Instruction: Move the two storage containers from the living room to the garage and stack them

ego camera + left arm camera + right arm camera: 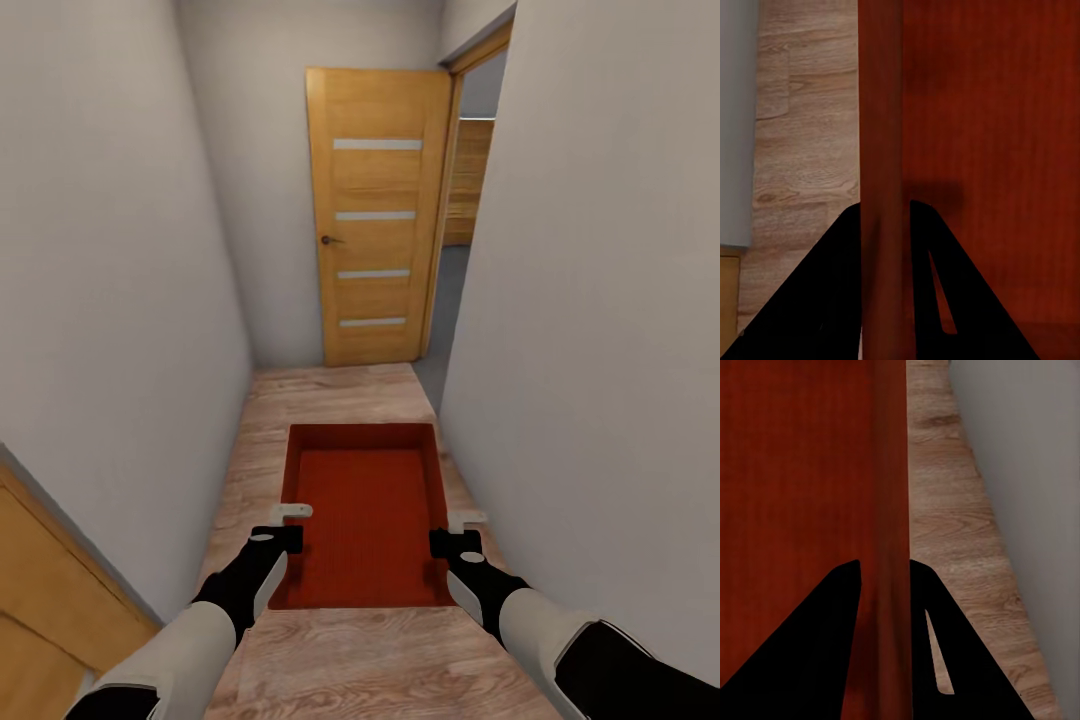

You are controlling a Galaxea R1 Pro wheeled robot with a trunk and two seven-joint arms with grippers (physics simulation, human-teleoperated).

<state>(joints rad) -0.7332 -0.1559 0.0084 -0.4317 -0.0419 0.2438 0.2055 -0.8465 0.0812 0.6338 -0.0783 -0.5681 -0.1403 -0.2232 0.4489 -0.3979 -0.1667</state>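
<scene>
Both grippers, left (283, 527) and right (455, 531), have their fingers clamped over opposite side walls of one orange-red box (365, 520), held level above the wood floor (330, 395) for carrying toward the far door (376, 215).

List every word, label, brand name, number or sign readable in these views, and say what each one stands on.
None: no readable text in any view.
Orange-red rectangular topless storage container: plain walls and floor, no label.
Wooden door with four pale horizontal glass strips: no sign or number.
Pale grey corridor walls and light wood-plank floor: unmarked.
Black left gripper and right gripper: no brand marks visible.
</scene>
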